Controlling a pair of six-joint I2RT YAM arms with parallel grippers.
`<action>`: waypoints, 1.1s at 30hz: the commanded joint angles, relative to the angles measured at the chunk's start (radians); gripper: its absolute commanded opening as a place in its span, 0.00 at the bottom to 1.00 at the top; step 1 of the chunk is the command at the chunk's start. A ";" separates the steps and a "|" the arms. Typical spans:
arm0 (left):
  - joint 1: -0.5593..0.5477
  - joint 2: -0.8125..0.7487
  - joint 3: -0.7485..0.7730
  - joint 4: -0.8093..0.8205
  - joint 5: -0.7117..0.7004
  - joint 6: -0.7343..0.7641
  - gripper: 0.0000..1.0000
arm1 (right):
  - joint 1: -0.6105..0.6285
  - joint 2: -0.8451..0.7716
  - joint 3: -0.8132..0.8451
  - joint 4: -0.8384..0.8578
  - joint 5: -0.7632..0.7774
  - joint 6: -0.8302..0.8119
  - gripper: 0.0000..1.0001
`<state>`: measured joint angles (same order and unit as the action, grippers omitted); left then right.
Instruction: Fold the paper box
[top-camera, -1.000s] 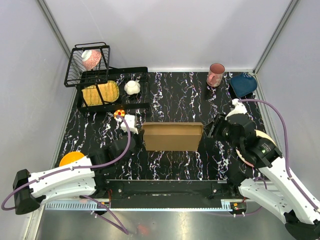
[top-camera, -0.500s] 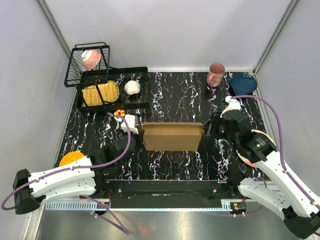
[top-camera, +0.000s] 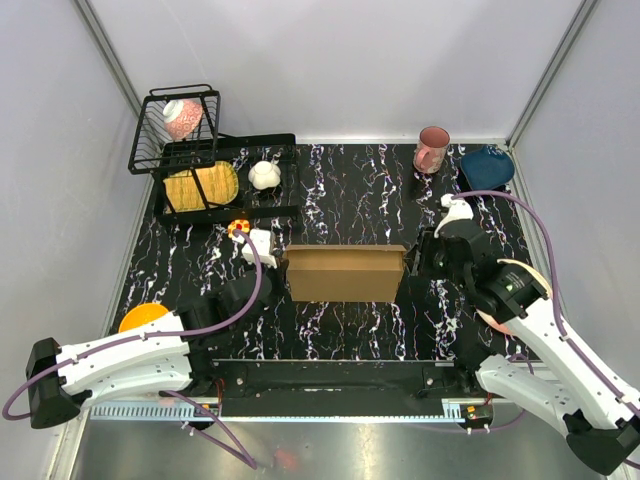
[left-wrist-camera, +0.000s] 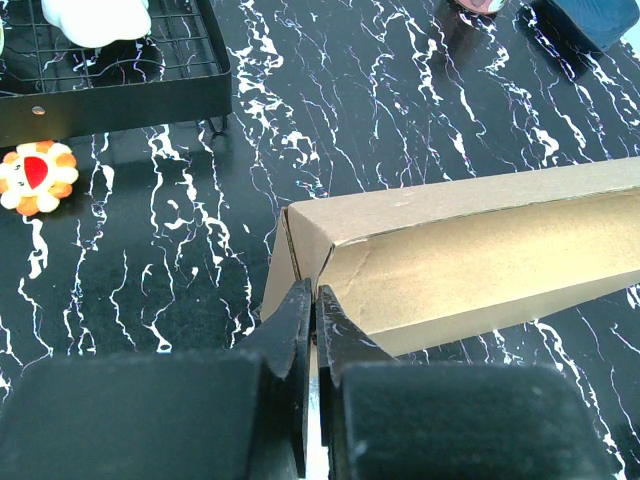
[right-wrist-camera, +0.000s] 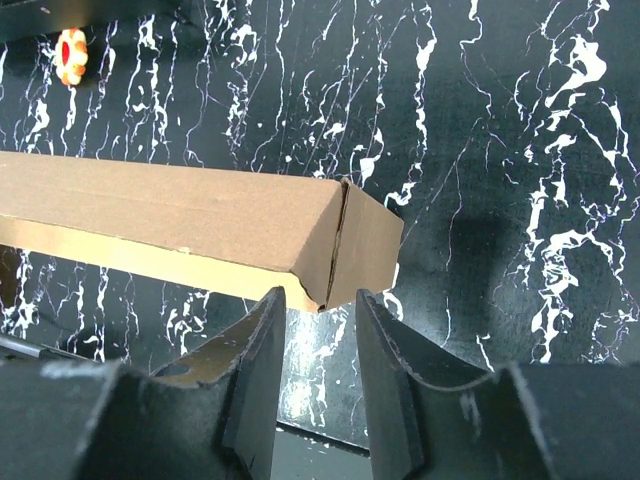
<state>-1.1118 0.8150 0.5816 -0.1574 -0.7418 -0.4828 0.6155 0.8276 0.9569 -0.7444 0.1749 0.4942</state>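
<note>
paper box (top-camera: 345, 273) long axis runs gripper to gripper | left gripper (left-wrist-camera: 312, 302) closed, box end at its tips | right gripper (right-wrist-camera: 318, 315) fingers apart, other end just ahead

The paper box (top-camera: 346, 272) lies crosswise at the middle of the surface (top-camera: 360, 195). The left fingers (left-wrist-camera: 297, 335) meet its near left corner. The right fingers (right-wrist-camera: 385, 345) stand before its right end, one to each side of the near corner (whether they touch it cannot be told). Behind and left of the box sits a dish rack (top-camera: 250, 143), with a plate (top-camera: 200, 186) and a small round item (top-camera: 264, 175) in it. A wire basket (top-camera: 150, 130) at its far left holds a cup (top-camera: 182, 117). A flower toy (top-camera: 238, 227) lies between the rack and the box's left end. At the far right a mug (top-camera: 432, 150) stands just left of a bowl (top-camera: 487, 168). A disc (top-camera: 143, 318) lies at the near left edge.
</note>
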 joint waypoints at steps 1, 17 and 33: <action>-0.008 0.024 0.001 -0.105 0.032 0.007 0.02 | 0.000 0.010 -0.006 0.059 -0.011 -0.037 0.41; -0.010 0.019 -0.003 -0.105 0.042 0.003 0.01 | -0.002 0.047 -0.017 0.109 0.003 -0.059 0.01; -0.011 -0.022 -0.019 -0.106 0.039 -0.033 0.12 | 0.010 0.051 -0.175 0.057 0.026 0.072 0.00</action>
<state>-1.1137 0.8024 0.5812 -0.1604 -0.7391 -0.4950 0.6197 0.7998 0.8131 -0.5636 0.1761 0.5117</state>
